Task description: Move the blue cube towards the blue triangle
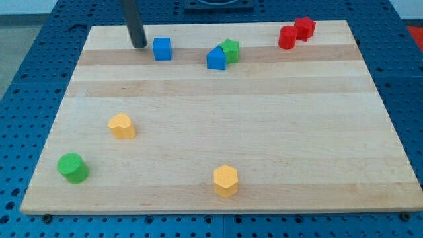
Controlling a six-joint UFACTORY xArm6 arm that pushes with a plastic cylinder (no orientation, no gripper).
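Standing near the board's top-left corner, my tip [139,46] rests on the wooden board [218,125] just to the view's left of the blue cube [162,49] — close beside it, with a thin strip of wood showing between the two, so it is not touching. The rod is a plain dark bar with nothing to clench or release, and it holds nothing.

The blue cube sits close to the top edge, left of the middle. To its right, along the same darker strip of wood, lies the blue triangle [215,59], well apart from the cube. A green star-shaped block [230,50] is pressed against the triangle's upper right side.

Near the top-right corner two red blocks sit touching — one [287,37] lower and to the left, the other [305,27] higher and to the right; their shapes are hard to make out.

A yellow block [121,125] lies toward the left edge, about halfway down. A green cylinder [72,168] stands near the bottom-left corner, and a yellow hexagonal block [225,180] sits close to the bottom edge, near its middle.
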